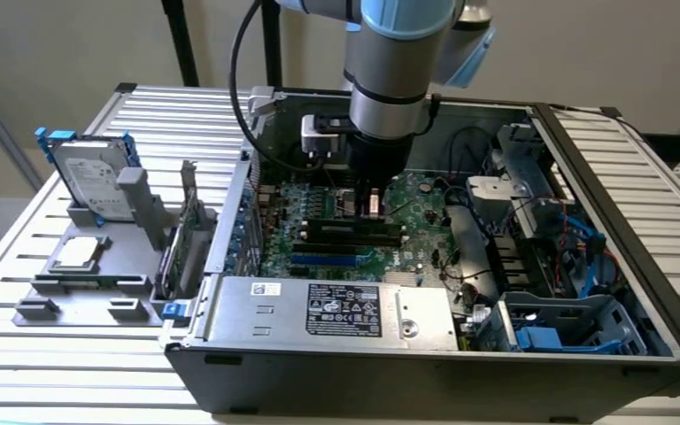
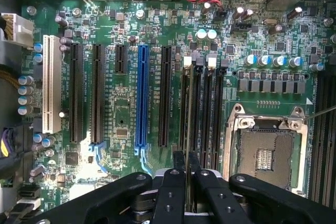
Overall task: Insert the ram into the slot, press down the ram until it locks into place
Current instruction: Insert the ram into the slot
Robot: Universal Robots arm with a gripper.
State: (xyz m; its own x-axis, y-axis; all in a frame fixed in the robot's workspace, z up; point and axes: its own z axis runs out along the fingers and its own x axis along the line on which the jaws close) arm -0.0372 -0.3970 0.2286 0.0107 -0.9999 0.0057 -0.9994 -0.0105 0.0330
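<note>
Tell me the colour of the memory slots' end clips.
Alternating white and black; the end clips show best in the wrist view.

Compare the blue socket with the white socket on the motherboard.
Colour: the blue socket is bright blue, the white socket is plain white.
Width: the white socket looks broader than the blue socket.
Place: the blue socket has black sockets on both sides, while the white socket is outermost in the row, with a black one on one side only.
Shared: both are long, empty, parallel to each other and mounted on the green motherboard.

tool (image 1: 371, 212) gripping ram (image 1: 372, 203), above slot (image 1: 343, 229)
</note>
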